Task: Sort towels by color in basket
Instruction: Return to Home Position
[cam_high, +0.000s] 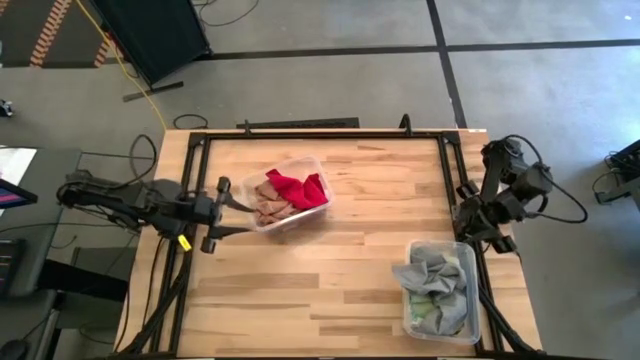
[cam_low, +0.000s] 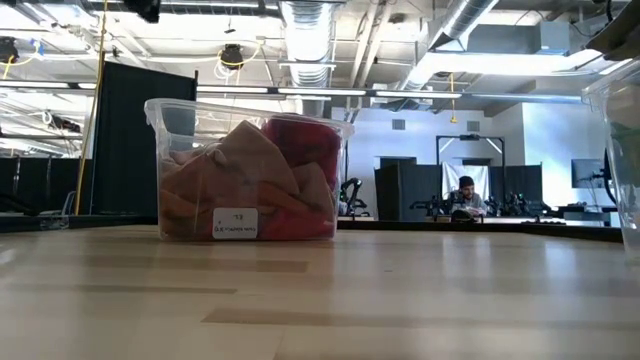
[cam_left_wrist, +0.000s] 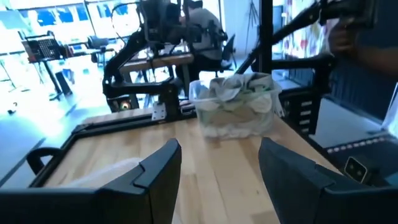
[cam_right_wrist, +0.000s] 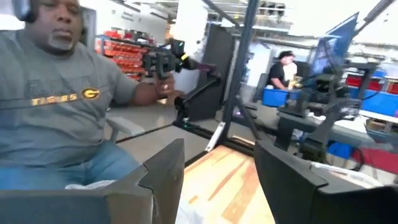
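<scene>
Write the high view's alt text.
Two clear bins on a table: middle bin holds red towel and tan towel, corner bin grey towel and green towel. Open left claw beside the middle bin; right arm waits opposite.

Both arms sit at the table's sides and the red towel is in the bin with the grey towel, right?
No. The high view shows the red towel with the tan-brown towel in the bin by the left gripper; the rest holds.

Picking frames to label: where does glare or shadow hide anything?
Left wrist view: window glare washes out the room behind, but the bin of grey towels reads fine. Low view: ceiling lights glare above the bin of red and tan towels. High view: even light, nothing hidden.
</scene>
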